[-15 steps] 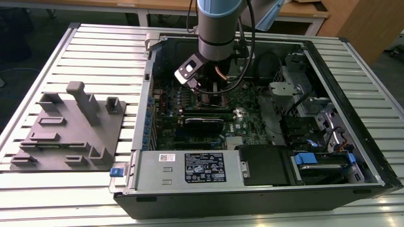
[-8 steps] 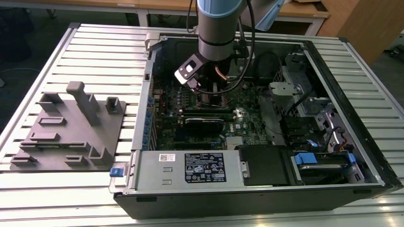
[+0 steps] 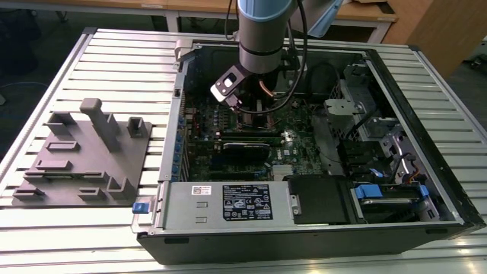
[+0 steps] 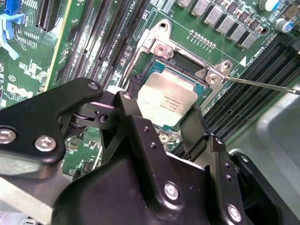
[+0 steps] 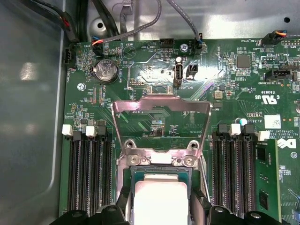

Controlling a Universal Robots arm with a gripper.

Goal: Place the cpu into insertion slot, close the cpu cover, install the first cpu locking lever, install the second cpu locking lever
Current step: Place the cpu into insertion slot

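— How is the light in the exterior view?
— Bright and even, coming from above. The slatted table [image 3: 114, 51] shines, with a pale band of glare along the lower edge of the frame. The inside of the computer case [image 3: 304, 245] is darker, in its own shadow.
— And the wrist views?
— In the first wrist view the top of the cpu [image 5: 161, 201] is almost burnt to white, the cpu cover [image 5: 161, 104] glints, and the grey case wall [image 5: 28, 70] carries a soft bright patch. In the second wrist view the cpu [image 4: 168, 101] is pale from reflection.
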